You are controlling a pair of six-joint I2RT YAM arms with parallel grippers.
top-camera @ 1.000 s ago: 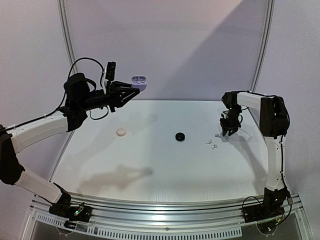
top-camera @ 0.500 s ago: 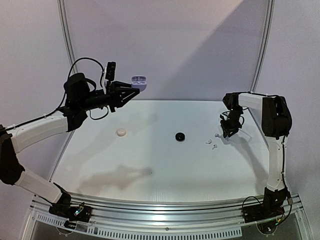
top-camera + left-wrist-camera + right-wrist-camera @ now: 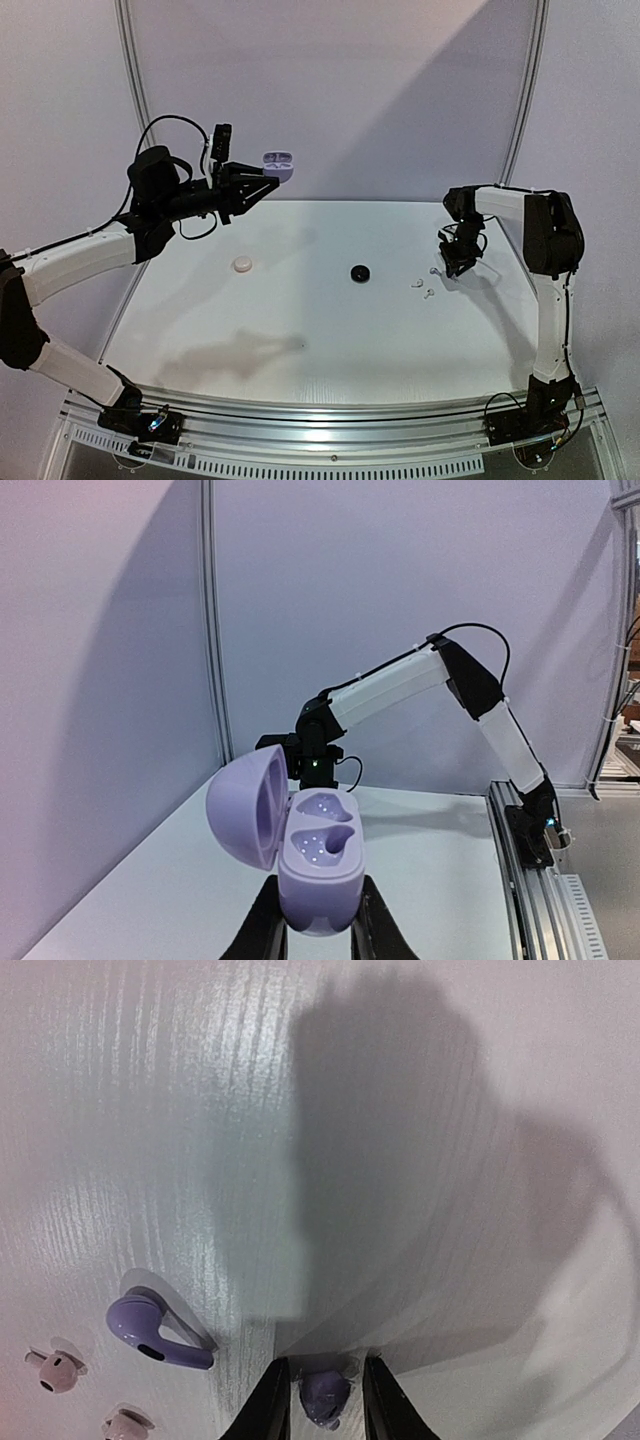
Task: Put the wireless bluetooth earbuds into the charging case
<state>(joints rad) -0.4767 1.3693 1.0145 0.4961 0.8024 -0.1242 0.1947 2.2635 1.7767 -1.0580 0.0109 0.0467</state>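
My left gripper point(image 3: 262, 180) is raised high over the table's far left and is shut on a lavender charging case point(image 3: 278, 165). In the left wrist view the case point(image 3: 318, 860) stands upright between the jaws of the left gripper point(image 3: 318, 932), lid swung open to the left, both sockets bare. My right gripper point(image 3: 452, 268) is down at the table on the right. In its wrist view the right gripper point(image 3: 325, 1392) has closed in around a lavender earbud point(image 3: 325, 1398). A second lavender earbud point(image 3: 150, 1332) lies just to its left.
Two small white earbuds point(image 3: 55, 1370) point(image 3: 125, 1424) lie at the left edge of the right wrist view, and the white earbuds point(image 3: 417, 284) show near the right gripper from above. A black round case point(image 3: 360, 273) and a white round case point(image 3: 243, 264) sit mid-table.
The right gripper's jaws have narrowed around the lavender earbud and its wrist has shifted slightly. The left arm holds still with the open case.
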